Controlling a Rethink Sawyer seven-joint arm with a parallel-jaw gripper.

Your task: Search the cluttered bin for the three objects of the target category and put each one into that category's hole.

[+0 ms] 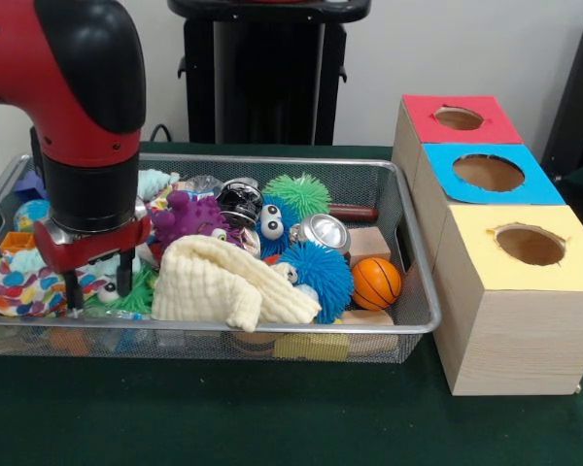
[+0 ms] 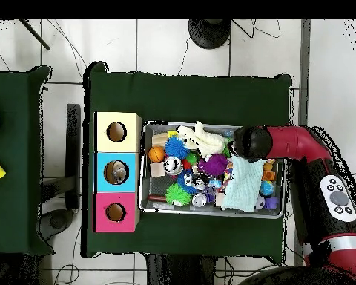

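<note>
A wire mesh bin (image 1: pixel 272 328) full of toys stands on the green table. In it lie a cream cloth (image 1: pixel 228 282), two blue fuzzy balls with eyes (image 1: pixel 316 272), a green spiky ball (image 1: pixel 297 194), an orange basketball (image 1: pixel 376 282), a purple toy (image 1: pixel 189 216) and a silver can (image 1: pixel 324 233). My gripper (image 1: pixel 99 286) hangs over the bin's left end, open, its black fingers (image 1: pixel 75 291) just above a teal toy, holding nothing. Beside the bin stand three boxes with round holes: red (image 1: pixel 459 118), blue (image 1: pixel 489 173), yellow (image 1: pixel 530 245). In the overhead view the arm (image 2: pixel 248 142) hides the gripper.
A polka-dot cloth (image 1: pixel 19 282) fills the bin's left corner below the gripper. Wooden blocks (image 1: pixel 369 243) lie near the basketball. From above, the boxes (image 2: pixel 116 172) line the bin's (image 2: pixel 143 167) left side. A black stand (image 1: pixel 267 68) rises behind the table.
</note>
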